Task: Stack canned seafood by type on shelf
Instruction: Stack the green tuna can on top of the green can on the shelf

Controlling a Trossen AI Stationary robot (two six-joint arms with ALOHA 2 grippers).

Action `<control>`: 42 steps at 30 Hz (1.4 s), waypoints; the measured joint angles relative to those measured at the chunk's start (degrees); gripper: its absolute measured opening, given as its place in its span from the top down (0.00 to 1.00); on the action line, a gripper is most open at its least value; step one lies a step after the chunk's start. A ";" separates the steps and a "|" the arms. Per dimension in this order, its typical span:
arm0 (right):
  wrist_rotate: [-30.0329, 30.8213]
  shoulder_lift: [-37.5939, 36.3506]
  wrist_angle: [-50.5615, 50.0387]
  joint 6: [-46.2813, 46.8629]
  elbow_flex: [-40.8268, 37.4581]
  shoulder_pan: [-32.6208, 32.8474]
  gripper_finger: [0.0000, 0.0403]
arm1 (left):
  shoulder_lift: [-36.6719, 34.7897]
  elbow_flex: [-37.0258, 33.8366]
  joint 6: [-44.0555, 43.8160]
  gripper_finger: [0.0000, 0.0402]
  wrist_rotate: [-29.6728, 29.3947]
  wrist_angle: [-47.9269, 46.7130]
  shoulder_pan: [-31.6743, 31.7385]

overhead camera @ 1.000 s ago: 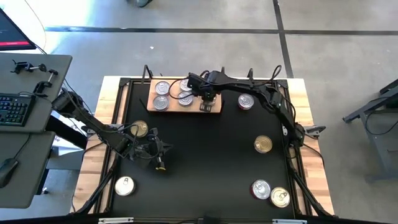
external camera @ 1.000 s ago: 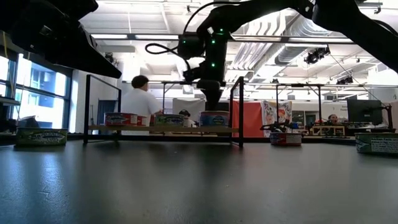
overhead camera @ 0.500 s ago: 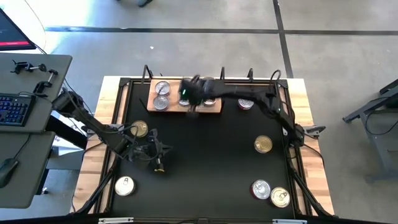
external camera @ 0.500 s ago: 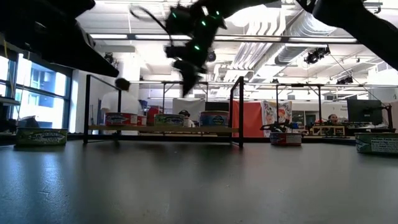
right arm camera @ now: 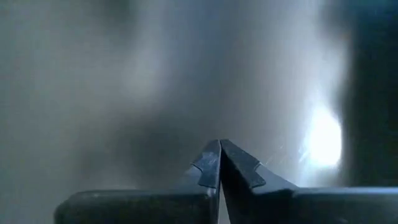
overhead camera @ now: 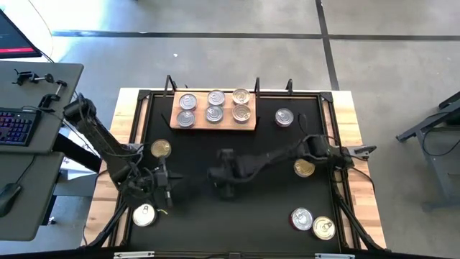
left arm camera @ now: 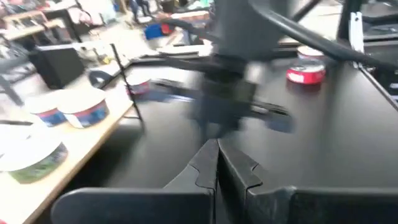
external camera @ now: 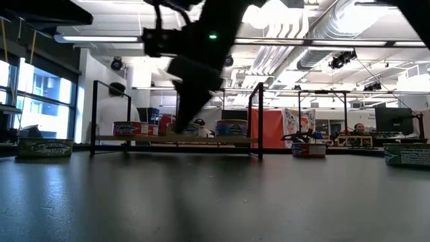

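The wooden shelf (overhead camera: 215,125) lies at the table's far edge with several silver and gold cans (overhead camera: 214,114) on it in two rows. Loose cans rest on their bases on the black mat: one (overhead camera: 284,116) beside the shelf, one (overhead camera: 160,148) at the left, one (overhead camera: 304,167) at the right. My right gripper (overhead camera: 218,178) hangs shut and blurred over the middle of the mat, slanting down, holding nothing (right arm camera: 220,149). My left gripper (overhead camera: 167,188) is shut at the near left and points toward the right arm (left arm camera: 217,152).
More loose cans sit near the front edge: one (overhead camera: 144,214) at the left, two (overhead camera: 301,218) (overhead camera: 323,228) at the right. A black frame (external camera: 255,117) stands around the shelf. A desk with a keyboard (overhead camera: 16,126) is left of the table.
My right gripper has swept from above the shelf's right end toward the near edge, out over the middle of the mat, sinking as it went. The shelf's right cans now show uncovered. My left gripper has drawn back a little toward the table's left edge and turned.
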 joint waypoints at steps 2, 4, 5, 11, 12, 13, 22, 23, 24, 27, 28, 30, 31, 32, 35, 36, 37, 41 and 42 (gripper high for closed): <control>2.05 -0.06 -2.60 4.17 -1.29 3.23 1.00 | -1.10 0.00 -0.50 1.00 -2.29 -1.43 -0.59; 4.64 -0.21 -4.55 8.64 -2.75 6.27 1.00 | -1.98 0.00 -3.65 1.00 -3.90 -3.67 -0.43; 6.34 -0.41 -4.41 10.85 -4.25 7.77 1.00 | -2.34 0.00 -6.06 1.00 -4.47 -5.05 -0.09; 9.78 -6.97 7.22 24.52 -23.61 12.48 1.00 | -4.48 0.02 -23.58 1.00 -3.37 -18.55 4.34; 10.04 -8.87 10.81 25.91 -27.38 12.69 1.00 | -4.65 0.02 -25.50 1.00 -1.88 -20.79 5.40; 10.44 -10.54 15.30 27.02 -31.09 12.80 1.00 | -4.93 0.02 -27.53 1.00 -0.19 -23.06 6.69; 13.89 -19.60 65.59 21.17 -55.79 9.12 1.00 | -5.70 0.00 -45.14 1.00 22.86 -42.22 20.77; 13.99 -19.36 71.37 19.69 -57.34 8.38 1.00 | -5.41 0.00 -47.17 1.00 24.09 -43.92 21.78; 13.93 -18.97 76.20 18.43 -58.61 7.62 1.00 | -5.05 0.00 -49.10 1.00 25.10 -45.63 22.67; 13.09 -18.27 84.55 16.17 -61.25 5.42 1.00 | -4.16 0.00 -51.42 0.98 27.54 -49.96 24.62; 13.13 -18.27 85.40 15.47 -61.66 4.83 1.00 | -3.97 -0.02 -51.73 0.96 28.36 -51.46 25.22; 13.19 -18.29 85.42 15.28 -61.75 3.67 1.00 | -3.86 -0.02 -54.99 0.92 28.80 -54.63 26.39; 13.15 -18.29 85.07 15.24 -61.75 3.22 1.00 | -3.86 -0.02 -57.36 0.90 28.83 -56.05 26.99; 12.84 -18.29 84.99 15.22 -61.75 2.84 1.00 | -3.86 -0.02 -59.37 0.88 28.99 -57.46 27.51; 12.41 -18.29 85.31 15.28 -61.62 2.12 1.00 | -3.82 -0.73 -59.25 0.84 30.29 -57.21 29.59; 12.43 -18.29 85.31 15.28 -61.62 2.09 1.00 | -3.73 -1.19 -58.33 0.84 31.00 -56.50 30.62; 12.43 -18.29 85.33 15.28 -61.62 2.08 1.00 | -3.56 -1.81 -57.82 0.84 31.32 -55.92 31.67; 12.40 -18.29 85.40 14.97 -61.62 2.91 1.00 | -1.58 -5.23 -57.16 0.88 31.42 -51.66 34.66; 12.36 -18.29 85.41 14.80 -61.62 3.15 1.00 | -1.12 -5.99 -56.74 0.90 31.23 -50.32 35.08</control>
